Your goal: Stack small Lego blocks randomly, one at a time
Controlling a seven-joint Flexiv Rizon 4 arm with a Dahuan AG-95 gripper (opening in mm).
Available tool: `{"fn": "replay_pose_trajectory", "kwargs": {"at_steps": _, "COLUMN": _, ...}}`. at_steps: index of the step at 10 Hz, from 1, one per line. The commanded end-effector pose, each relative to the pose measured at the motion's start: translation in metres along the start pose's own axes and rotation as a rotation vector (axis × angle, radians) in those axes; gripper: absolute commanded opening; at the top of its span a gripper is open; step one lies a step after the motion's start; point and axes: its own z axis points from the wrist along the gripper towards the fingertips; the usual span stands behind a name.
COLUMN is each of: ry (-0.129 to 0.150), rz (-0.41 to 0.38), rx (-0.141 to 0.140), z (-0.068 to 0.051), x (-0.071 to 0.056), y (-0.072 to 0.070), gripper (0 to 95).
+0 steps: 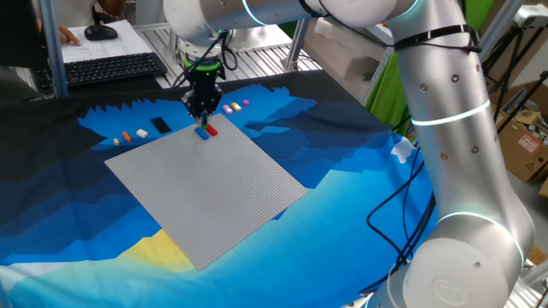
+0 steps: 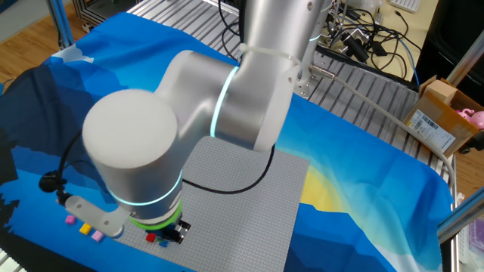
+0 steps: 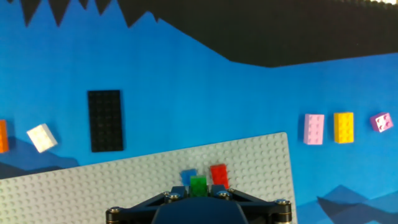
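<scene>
My gripper (image 3: 198, 193) is shut on a small green Lego block (image 3: 198, 183), pinched between the two fingertips. It hovers over the far corner of the grey baseplate (image 1: 205, 188), right by a blue block (image 3: 188, 176) and a red block (image 3: 219, 175) that sit on the plate. From one fixed view the gripper (image 1: 203, 115) hangs just above the blue block (image 1: 204, 133) and the red block (image 1: 212, 128). Whether the green block touches them I cannot tell. In the other fixed view the arm hides most of the hand; the red block (image 2: 150, 237) shows beneath it.
Loose blocks lie on the blue cloth beyond the plate: pink (image 3: 313, 129), yellow (image 3: 343, 127) and magenta (image 3: 381, 121) on one side, white (image 3: 41, 137) and orange (image 3: 2, 135) on the other. A flat black plate (image 3: 104, 120) lies between. A keyboard (image 1: 111, 68) is behind the table.
</scene>
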Motion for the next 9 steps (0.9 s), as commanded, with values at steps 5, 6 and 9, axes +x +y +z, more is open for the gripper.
{"fn": "replay_pose_trajectory", "kwargs": {"at_steps": 5, "ry": -0.013, "rz": -0.023, "rx": 0.005, "z": 0.001, "x": 0.004, "y": -0.012, "gripper": 0.0}}
{"fn": "replay_pose_trajectory", "kwargs": {"at_steps": 6, "ry": -0.019, "rz": -0.028, "rx": 0.005, "z": 0.002, "x": 0.003, "y": -0.013, "gripper": 0.0}}
{"fn": "replay_pose_trajectory", "kwargs": {"at_steps": 9, "ry": -0.023, "rz": -0.045, "rx": 0.006, "z": 0.005, "x": 0.001, "y": -0.019, "gripper": 0.0}}
